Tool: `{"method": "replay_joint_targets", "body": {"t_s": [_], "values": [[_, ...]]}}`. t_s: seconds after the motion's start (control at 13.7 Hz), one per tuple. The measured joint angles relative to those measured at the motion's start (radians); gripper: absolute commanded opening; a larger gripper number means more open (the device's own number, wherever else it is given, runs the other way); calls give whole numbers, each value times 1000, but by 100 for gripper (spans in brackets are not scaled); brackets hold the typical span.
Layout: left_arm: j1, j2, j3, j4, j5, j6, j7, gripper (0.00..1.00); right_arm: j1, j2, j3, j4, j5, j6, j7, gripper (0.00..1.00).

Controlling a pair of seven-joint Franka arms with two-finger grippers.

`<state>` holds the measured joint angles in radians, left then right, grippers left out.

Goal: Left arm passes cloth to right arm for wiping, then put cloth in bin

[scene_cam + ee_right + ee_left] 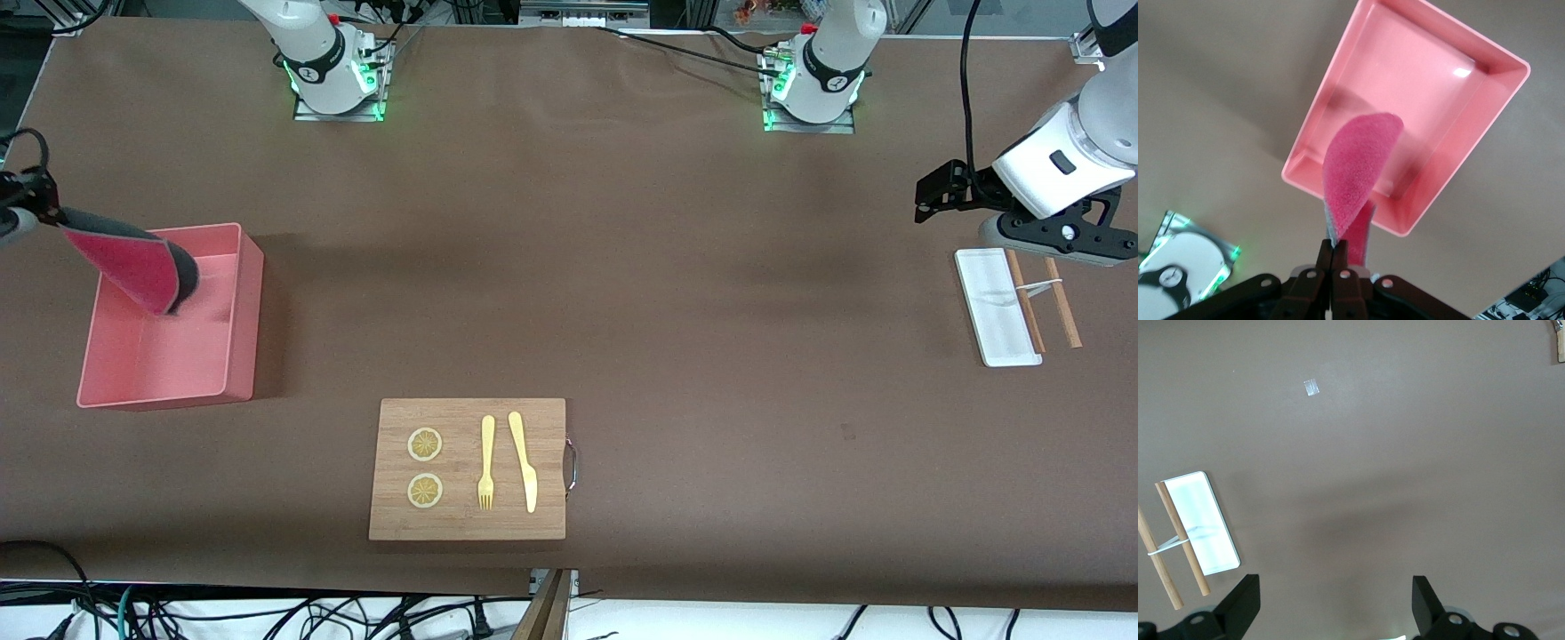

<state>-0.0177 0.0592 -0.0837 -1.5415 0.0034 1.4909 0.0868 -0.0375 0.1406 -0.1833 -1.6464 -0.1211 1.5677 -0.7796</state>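
My right gripper (49,212) is shut on one end of the magenta cloth (133,267). The cloth hangs down from it over the pale pink bin (240,311) at the right arm's end of the table. In the right wrist view the jaws (1340,250) pinch the cloth (1355,173) above the bin (1485,120), whose inside shows empty. My left gripper (926,200) is open and empty, up over the table at the left arm's end, beside the white tray. In the left wrist view its fingers (1241,603) stand wide apart over bare brown table.
A wooden cutting board (467,524) with two lemon slices (425,444), a yellow fork (486,462) and a yellow knife (524,462) lies near the front edge. A narrow white tray (991,307) with two wooden sticks (1062,316) lies under the left arm.
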Motion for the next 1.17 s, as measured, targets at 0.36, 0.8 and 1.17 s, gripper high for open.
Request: {"method": "replay_joint_targets", "body": {"t_s": [0.36,0.8,1.17], "values": [[0,0,0,0,0,0,0,100,3,25,23,-86,50,155,244,100],[0,0,0,0,0,0,0,100,3,-19,53,-92,120,164,350,100],[0,0,1,0,0,-1,0,100,8,-127,191,-91,121,82,628,100]]}}
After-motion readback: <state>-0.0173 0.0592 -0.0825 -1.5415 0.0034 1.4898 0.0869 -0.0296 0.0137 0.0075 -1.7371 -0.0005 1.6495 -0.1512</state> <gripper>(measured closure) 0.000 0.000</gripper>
